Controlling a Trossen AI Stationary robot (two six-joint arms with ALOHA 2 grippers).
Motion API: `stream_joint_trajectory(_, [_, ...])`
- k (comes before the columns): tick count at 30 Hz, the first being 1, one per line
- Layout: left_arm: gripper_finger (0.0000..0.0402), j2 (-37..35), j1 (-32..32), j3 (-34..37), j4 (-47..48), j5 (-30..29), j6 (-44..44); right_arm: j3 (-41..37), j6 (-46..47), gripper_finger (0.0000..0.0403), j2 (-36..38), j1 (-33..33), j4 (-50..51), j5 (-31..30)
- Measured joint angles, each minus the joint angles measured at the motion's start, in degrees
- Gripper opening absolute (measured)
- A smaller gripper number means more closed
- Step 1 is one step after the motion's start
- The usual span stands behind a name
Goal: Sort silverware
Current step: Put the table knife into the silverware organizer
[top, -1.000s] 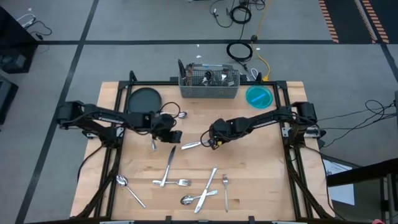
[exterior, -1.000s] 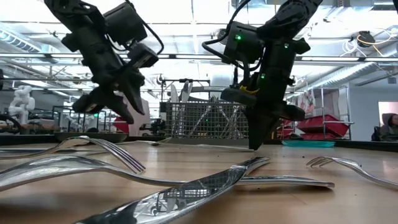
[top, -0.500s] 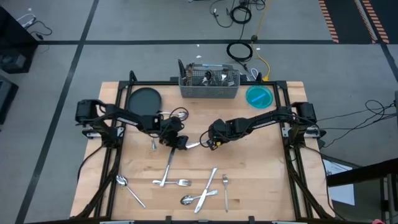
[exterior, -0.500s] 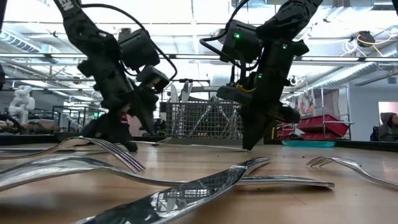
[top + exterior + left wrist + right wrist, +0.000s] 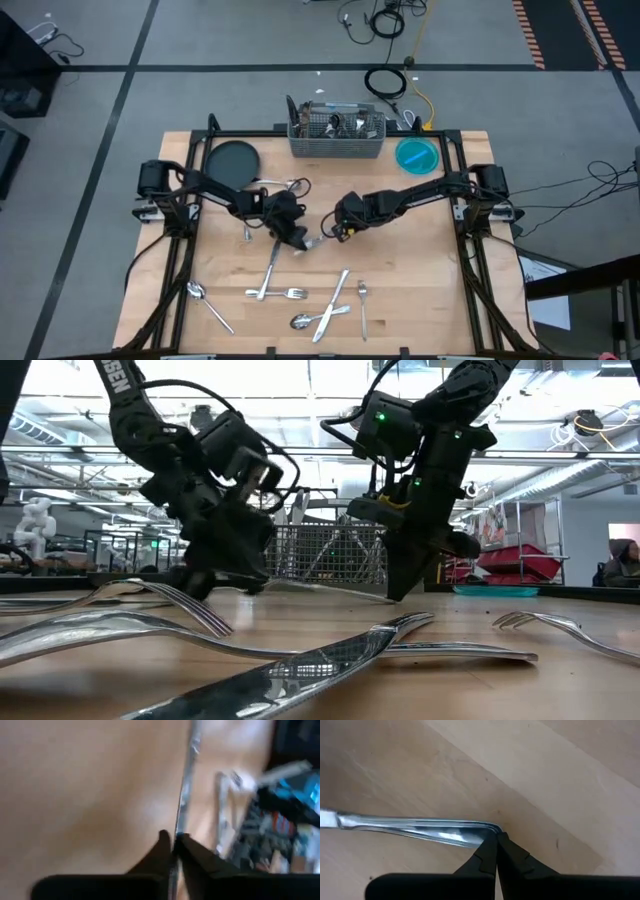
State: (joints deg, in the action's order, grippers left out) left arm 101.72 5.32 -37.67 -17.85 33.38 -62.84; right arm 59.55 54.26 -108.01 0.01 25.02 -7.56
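Observation:
A slim silver utensil (image 5: 317, 240) lies on the wooden table between my two grippers. My left gripper (image 5: 299, 245) is down at the utensil's left end and shut on it; the left wrist view shows the utensil (image 5: 186, 790) running away from the closed fingers. My right gripper (image 5: 338, 233) is shut, its tips at the utensil's right end, which is the rounded end of the handle (image 5: 430, 832). In the low view both grippers, left (image 5: 225, 582) and right (image 5: 393, 592), reach down to the tabletop. My left gripper pinches the utensil's left end (image 5: 178, 827) between its two fingers, which slant down from the table's left and lie along the piece. The utensil stays low at the table; its other end is at my right gripper. My right gripper meets the rounded tip of the handle (image 5: 489, 831) with its shut fingertips, coming steeply from above. The handle lies flat on the wood. Whether the tips pinch its edge or only rest against it, I cannot tell.
More silverware lies loose: a knife (image 5: 272, 265), a fork (image 5: 282, 293), a spoon (image 5: 205, 300), a cluster (image 5: 335, 300) near the front edge, a spoon (image 5: 290, 185) by the dark plate (image 5: 232, 160). The mesh caddy (image 5: 337, 148) and a blue bowl (image 5: 416, 155) stand at the far edge.
My left gripper has sunk from above the table down to its top and gone toward the table's right and near edge, tilting further from straight down, until it reached the left end of the utensil. My right gripper has stayed at the handle's end.

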Motion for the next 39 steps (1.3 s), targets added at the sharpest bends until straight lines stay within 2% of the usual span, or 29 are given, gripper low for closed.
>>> stream_joint_trajectory(2, [0.0015,0.2,0.0,0.1,-2.7,1.3,1.5,0.0,0.1,0.0,0.0,0.1,0.3,0.1])
stream_joint_trajectory(6, [0.0007,0.2,0.0,0.2,-3.5,1.7,1.9,0.0,0.2,0.0,0.0,0.1,0.2,-0.1])
stream_joint_trajectory(10, [0.0005,-1.5,0.2,0.2,-3.6,-0.8,1.7,-0.3,1.0,0.0,2.2,0.0,0.0,-5.4])
stream_joint_trajectory(19, [0.0003,-9.5,2.2,0.2,-4.0,-2.0,-1.4,-0.3,0.3,0.0,17.3,-0.3,5.1,-16.1])
stream_joint_trajectory(22, [0.0003,-12.9,2.8,0.2,-4.0,-2.3,-1.8,-0.3,-2.9,0.0,22.9,-0.3,6.6,-19.9])
stream_joint_trajectory(24, [0.0003,-15.1,3.3,0.1,-4.0,-2.5,-3.2,-0.2,-9.2,0.0,25.7,-0.3,6.2,-22.5])
stream_joint_trajectory(26, [0.0003,-17.1,3.8,-0.3,-4.1,-3.0,-4.6,-0.2,-20.8,0.0,27.7,-0.3,4.4,-24.1])
stream_joint_trajectory(30, [0.0003,-21.0,4.8,-2.0,-4.3,-3.3,-7.8,0.0,-46.5,0.0,31.6,0.4,-3.2,-22.7])
stream_joint_trajectory(32, [0.0003,-22.6,5.3,-3.1,-4.4,-3.5,-9.0,1.9,-55.0,0.0007,31.8,1.0,-3.9,-23.0])
stream_joint_trajectory(35, [0.0003,-24.0,6.1,-5.3,-4.3,-3.5,-10.5,6.2,-65.6,0.0037,30.3,1.7,-3.7,-24.1])
stream_joint_trajectory(39, [0.0003,-24.4,6.9,-7.7,-4.2,-3.0,-13.5,12.8,-79.7,0.0104,25.9,2.3,-3.1,-24.1])
